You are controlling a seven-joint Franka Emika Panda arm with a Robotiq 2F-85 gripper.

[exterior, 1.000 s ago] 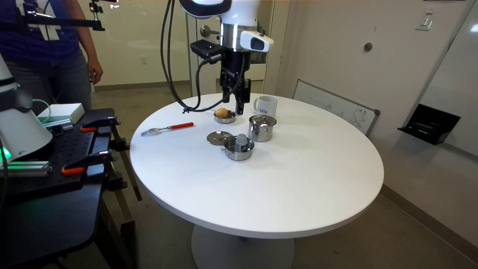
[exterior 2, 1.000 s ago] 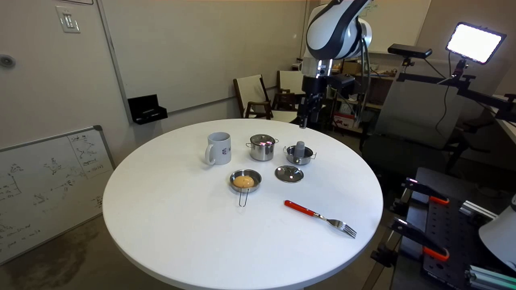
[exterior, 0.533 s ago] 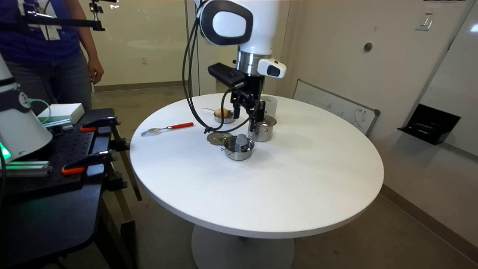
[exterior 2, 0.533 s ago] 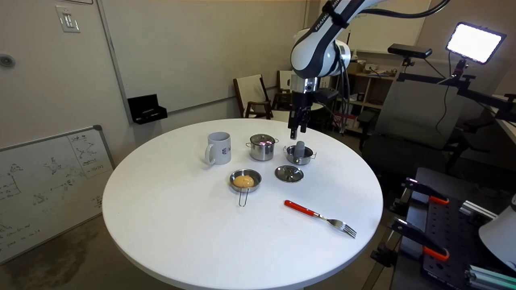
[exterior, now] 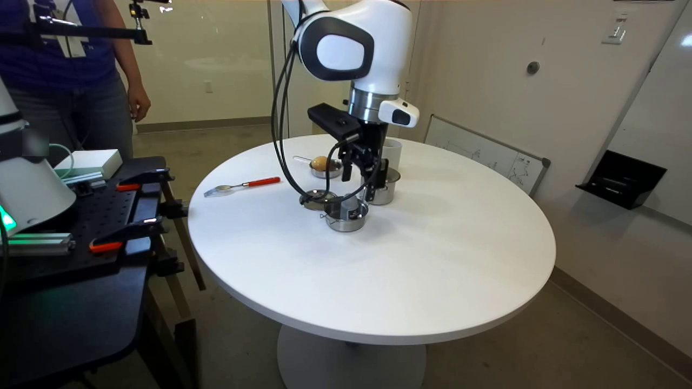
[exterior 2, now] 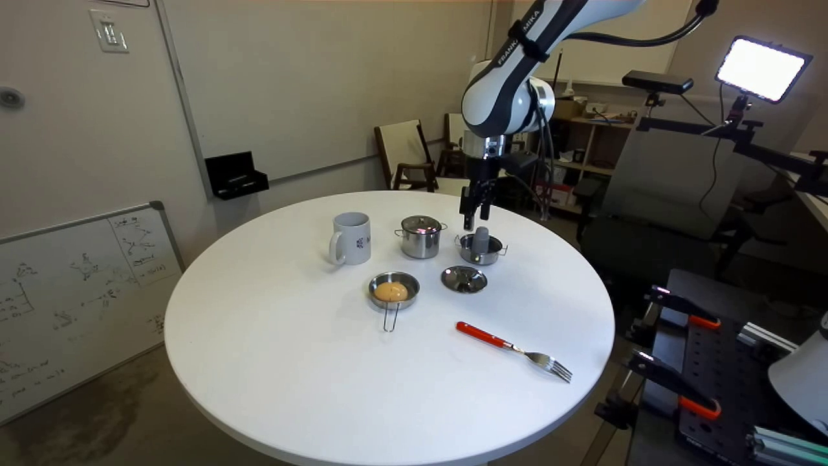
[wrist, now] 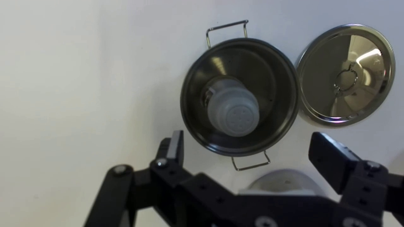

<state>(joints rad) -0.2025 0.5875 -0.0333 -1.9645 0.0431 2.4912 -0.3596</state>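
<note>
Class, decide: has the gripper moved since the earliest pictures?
Yes. In an exterior view, the gripper has come down, closer to the open pot, which has stayed put.

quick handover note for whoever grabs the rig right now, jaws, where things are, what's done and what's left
Jaws: open, holding nothing, hanging close to the grey shaker.
Things: the shaker stands in the low pot; a loose lid lies beside that pot. Around them: the covered taller pot, the mug, the small pan with an egg-like thing in it, and the fork.
Done: the jaws are open near the shaker.
Left: no grip made yet; no contact with the shaker shows.
</note>
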